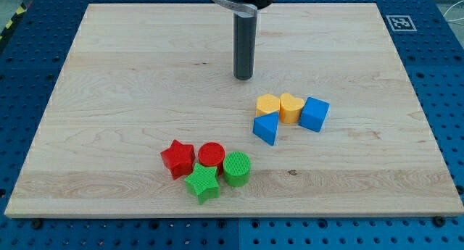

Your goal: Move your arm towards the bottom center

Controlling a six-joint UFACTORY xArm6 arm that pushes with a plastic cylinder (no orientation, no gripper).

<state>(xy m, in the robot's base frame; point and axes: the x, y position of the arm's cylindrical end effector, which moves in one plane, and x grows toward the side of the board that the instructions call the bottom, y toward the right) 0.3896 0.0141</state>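
Standing on the far middle of the wooden board (109, 76), my tip (243, 77) touches no block and grips nothing. Nearer and to its right cluster the yellow hexagon (267, 104), yellow heart (291, 107), blue cube (315, 114) and blue triangle (267, 127). Near the bottom centre huddle the red star (177, 158), red cylinder (212, 156), green cylinder (236, 168) and green star (203, 182).

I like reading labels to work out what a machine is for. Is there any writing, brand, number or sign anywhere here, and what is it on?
No readable words, brands or numbers anywhere in this view.
One sign only: a black-and-white square marker at the wooden board's top right corner; it is a pattern, not text.
The coloured blocks, such as the blue cube and red star, and my tip carry no markings.
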